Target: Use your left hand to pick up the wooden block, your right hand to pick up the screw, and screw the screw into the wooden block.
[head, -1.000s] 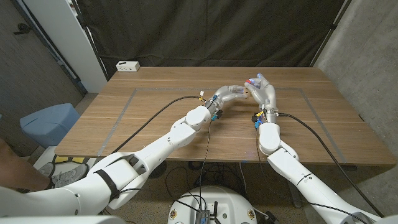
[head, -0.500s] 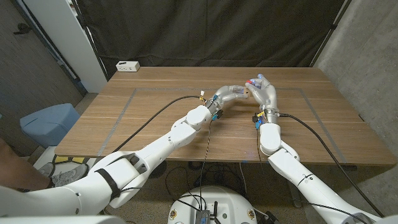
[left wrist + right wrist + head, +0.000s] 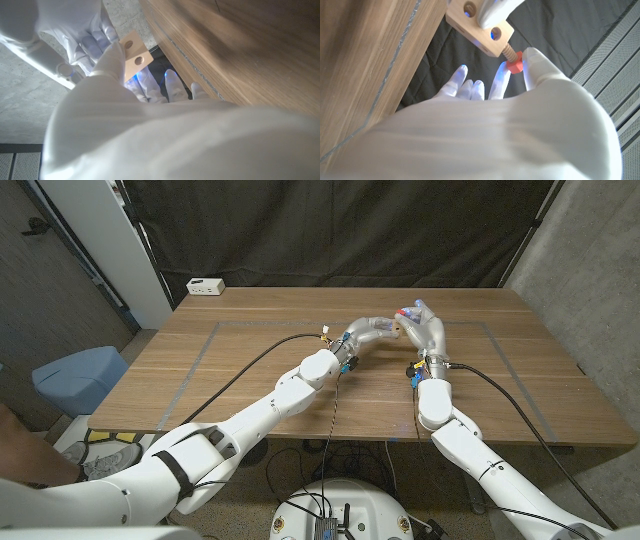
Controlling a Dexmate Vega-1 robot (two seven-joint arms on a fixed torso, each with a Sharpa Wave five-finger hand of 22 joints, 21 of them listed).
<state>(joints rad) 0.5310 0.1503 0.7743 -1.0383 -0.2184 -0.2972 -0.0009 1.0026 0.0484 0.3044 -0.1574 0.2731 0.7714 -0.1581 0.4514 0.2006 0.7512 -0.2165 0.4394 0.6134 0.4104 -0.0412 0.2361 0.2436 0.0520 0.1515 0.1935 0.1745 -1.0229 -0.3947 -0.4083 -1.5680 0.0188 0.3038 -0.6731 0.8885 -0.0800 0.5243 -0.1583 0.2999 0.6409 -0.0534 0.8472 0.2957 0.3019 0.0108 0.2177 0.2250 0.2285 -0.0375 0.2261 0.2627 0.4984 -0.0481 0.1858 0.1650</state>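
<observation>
Both pickups done — my left hand (image 3: 385,328) holds the wooden block (image 3: 479,26) above the table (image 3: 250,360), my right hand (image 3: 420,322) pinches the red-headed screw (image 3: 510,60), thread partly entered — driving it home remains.

No legible text, seemingly.

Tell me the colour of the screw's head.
Red, on the screw with a tan wooden thread; clearest in the right wrist view.
</observation>
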